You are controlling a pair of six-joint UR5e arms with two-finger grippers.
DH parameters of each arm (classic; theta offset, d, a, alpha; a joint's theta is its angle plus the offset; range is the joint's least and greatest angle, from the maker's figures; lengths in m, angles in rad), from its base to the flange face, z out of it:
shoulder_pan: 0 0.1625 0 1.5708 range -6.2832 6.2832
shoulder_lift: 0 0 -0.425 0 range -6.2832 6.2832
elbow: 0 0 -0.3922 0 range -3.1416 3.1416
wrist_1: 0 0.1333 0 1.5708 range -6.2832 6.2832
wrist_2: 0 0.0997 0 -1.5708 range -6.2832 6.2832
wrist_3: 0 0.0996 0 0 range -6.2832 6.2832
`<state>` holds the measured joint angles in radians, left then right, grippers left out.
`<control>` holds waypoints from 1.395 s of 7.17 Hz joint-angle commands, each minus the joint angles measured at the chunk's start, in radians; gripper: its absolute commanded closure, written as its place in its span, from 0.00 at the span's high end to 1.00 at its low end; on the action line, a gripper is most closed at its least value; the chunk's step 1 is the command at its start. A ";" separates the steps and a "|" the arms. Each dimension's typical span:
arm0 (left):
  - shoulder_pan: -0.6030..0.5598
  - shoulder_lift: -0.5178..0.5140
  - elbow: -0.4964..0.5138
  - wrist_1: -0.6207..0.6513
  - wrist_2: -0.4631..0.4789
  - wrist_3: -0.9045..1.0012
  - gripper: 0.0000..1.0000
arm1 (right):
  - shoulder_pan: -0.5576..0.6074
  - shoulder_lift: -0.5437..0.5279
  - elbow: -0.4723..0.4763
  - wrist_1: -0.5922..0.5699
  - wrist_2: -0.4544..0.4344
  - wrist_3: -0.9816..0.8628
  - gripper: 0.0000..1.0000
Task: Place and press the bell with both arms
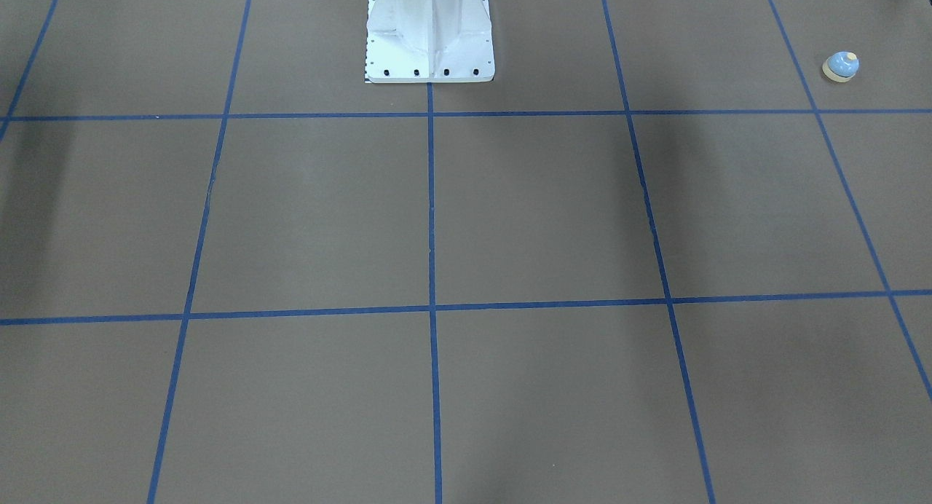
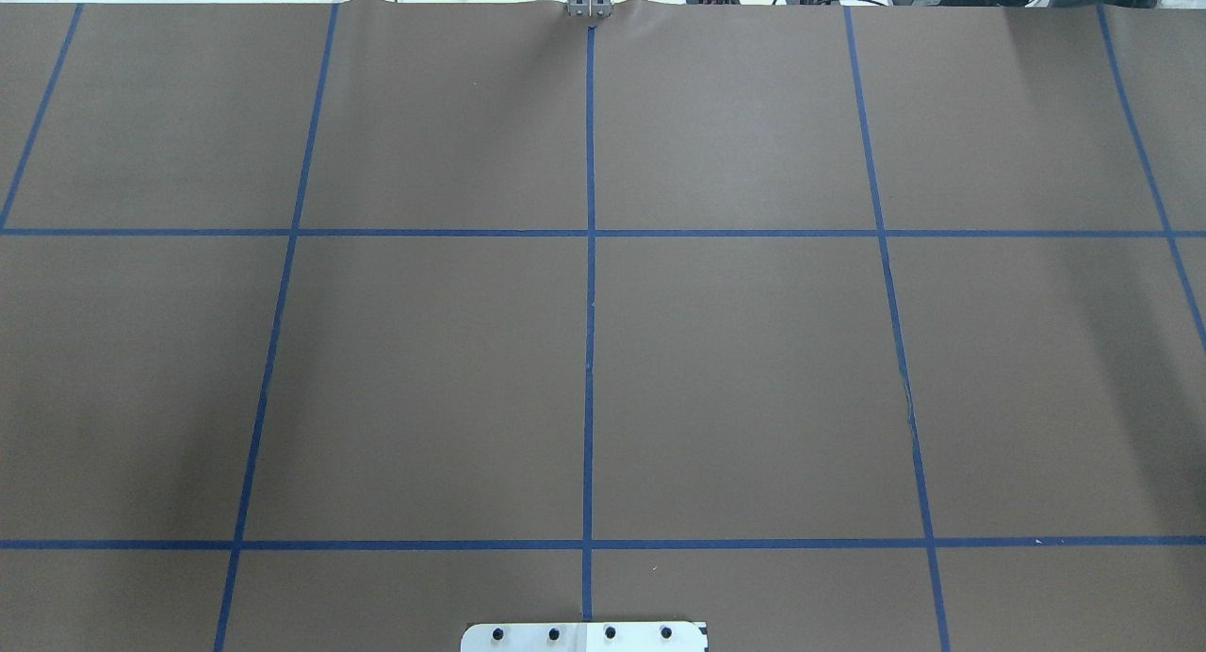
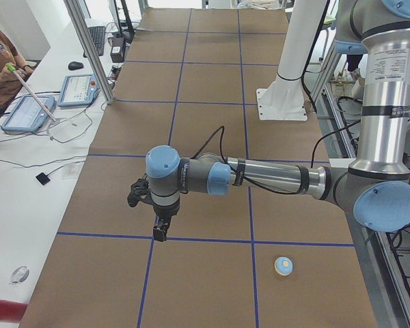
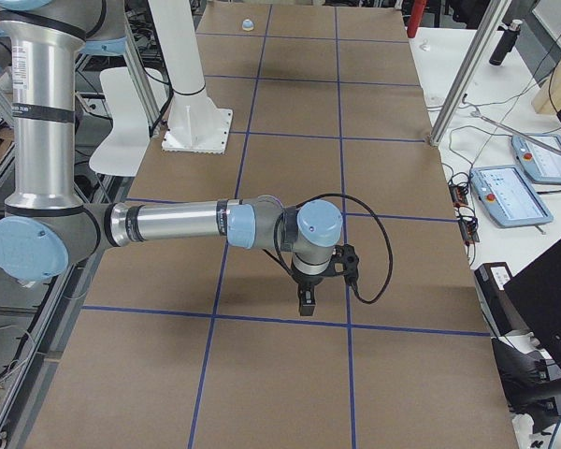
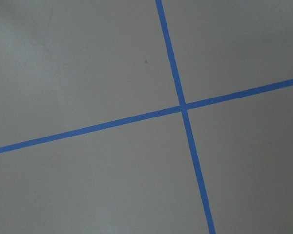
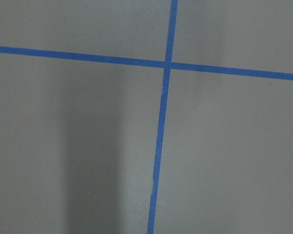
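Note:
The light-blue bell (image 1: 841, 66) stands upright on the brown table near the robot's left end, apart from both arms. It also shows in the exterior left view (image 3: 283, 266) and far off in the exterior right view (image 4: 248, 25). My left gripper (image 3: 160, 232) hangs above the table, pointing down, well away from the bell toward the operators' side. My right gripper (image 4: 306, 304) hangs pointing down over the other half of the table. Both show only in the side views, so I cannot tell if they are open or shut. The wrist views show only tape crossings.
The white pedestal (image 1: 429, 38) stands at the robot side of the table. Blue tape lines (image 2: 590, 285) divide the brown mat into squares. A side bench with tablets (image 3: 78, 89), cables and metal posts (image 3: 89, 48) runs along the operators' side, where a person sits.

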<state>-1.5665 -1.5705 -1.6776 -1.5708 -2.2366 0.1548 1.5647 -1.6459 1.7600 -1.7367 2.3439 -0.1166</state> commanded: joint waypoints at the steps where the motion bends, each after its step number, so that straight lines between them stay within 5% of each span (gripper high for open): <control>1: -0.001 0.000 -0.001 0.000 0.000 0.002 1.00 | 0.000 0.001 0.003 0.002 -0.008 0.000 1.00; 4: -0.001 0.006 -0.071 0.023 0.034 -0.027 1.00 | 0.000 0.005 0.001 0.000 -0.005 0.018 1.00; 6: 0.012 0.000 -0.263 0.271 0.156 -0.058 1.00 | 0.000 0.003 0.007 0.000 -0.003 0.020 1.00; 8: 0.089 0.013 -0.487 0.461 0.263 -0.294 1.00 | 0.000 0.002 0.015 0.000 -0.002 0.021 1.00; 10: 0.254 0.064 -0.585 0.486 0.380 -0.709 1.00 | 0.000 -0.009 0.032 0.000 -0.002 0.021 1.00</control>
<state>-1.4118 -1.5355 -2.1981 -1.1056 -1.9288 -0.2975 1.5647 -1.6477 1.7804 -1.7365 2.3423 -0.0952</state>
